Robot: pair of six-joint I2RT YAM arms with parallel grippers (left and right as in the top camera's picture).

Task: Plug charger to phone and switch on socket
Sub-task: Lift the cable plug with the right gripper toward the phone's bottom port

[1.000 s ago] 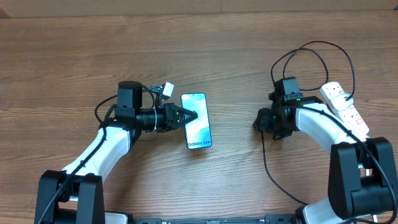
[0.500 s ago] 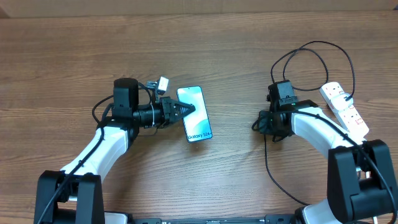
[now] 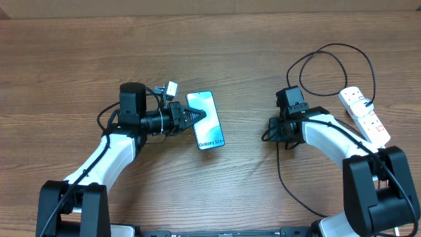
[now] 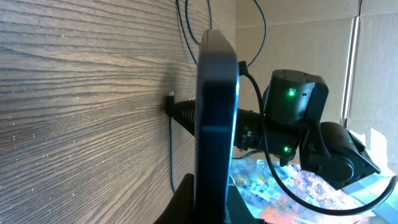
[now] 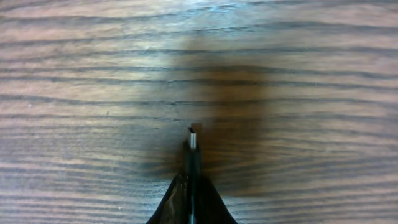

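Both grippers are clamped shut: the left gripper [image 3: 195,116] pinches the phone [image 3: 208,130] by its edge, seemingly tilted off the table [image 3: 66,59]; the right gripper [image 5: 191,182] nips the charger [image 5: 193,140] by its plug tip.

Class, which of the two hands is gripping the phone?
The left hand: it clamps the phone, while the right hand pinches the charger plug instead.
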